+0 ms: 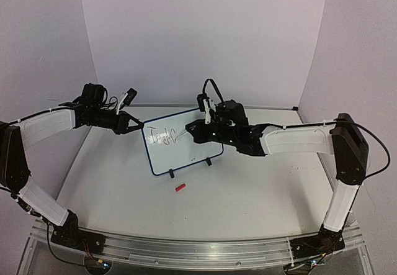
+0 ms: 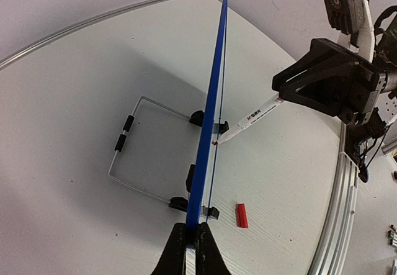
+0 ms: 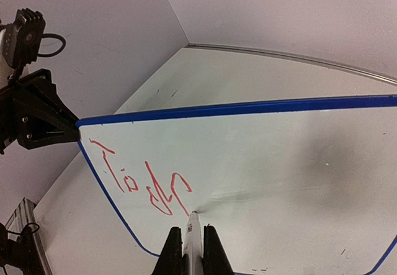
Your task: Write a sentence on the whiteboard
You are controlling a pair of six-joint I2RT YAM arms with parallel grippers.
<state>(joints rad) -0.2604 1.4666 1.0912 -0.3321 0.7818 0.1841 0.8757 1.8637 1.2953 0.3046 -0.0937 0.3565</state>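
Slippage worries me: left tool (image 2: 192,241) pinches one edge of the upright whiteboard (image 1: 186,157), right tool (image 3: 192,241) clamps a marker (image 2: 254,117) tipped against its face beside the sentence (image 3: 142,182); a hard push could twist the whiteboard loose.

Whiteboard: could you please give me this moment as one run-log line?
left claw: shut on whiteboard edge | right claw: shut on marker, tip on whiteboard | writing: few red letters | red piece: on table
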